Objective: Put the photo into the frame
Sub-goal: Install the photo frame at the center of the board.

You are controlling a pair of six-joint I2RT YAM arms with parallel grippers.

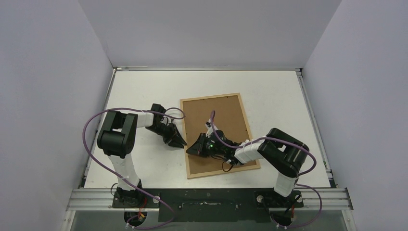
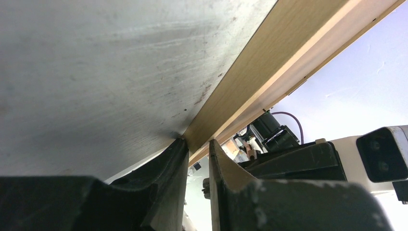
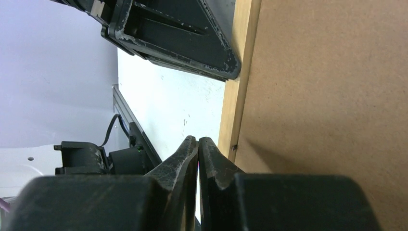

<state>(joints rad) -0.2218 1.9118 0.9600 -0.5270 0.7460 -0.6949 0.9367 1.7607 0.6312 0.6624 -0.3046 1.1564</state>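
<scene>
1. The frame (image 1: 230, 114) lies flat on the table (image 1: 274, 91), back side up. It sits mid-table, slightly skewed, with its long sides running away from the arms.
2. Contents: the brown back board (image 3: 327, 96) fills the frame edge to edge inside the light wood rim (image 2: 250, 82). The photo shows in no view, and I can't tell whether it is under the board.
3. The left gripper (image 1: 179, 140) is low on the table at the frame's left long side. Its jaws are a narrow slot apart, and the rim's edge runs right up to that slot. I can't tell whether it is pinching the rim or just butting against it.
4. The right gripper (image 3: 198, 139) is clenched, fingers tip to tip, holding nothing. Its tip sits just beside the same left rim, a bit nearer the arm bases than the left gripper's tip, and its wrist reaches in across the board from the right.
5. The two grippers face each other across the left rim. Their tips are close together at that edge.
</scene>
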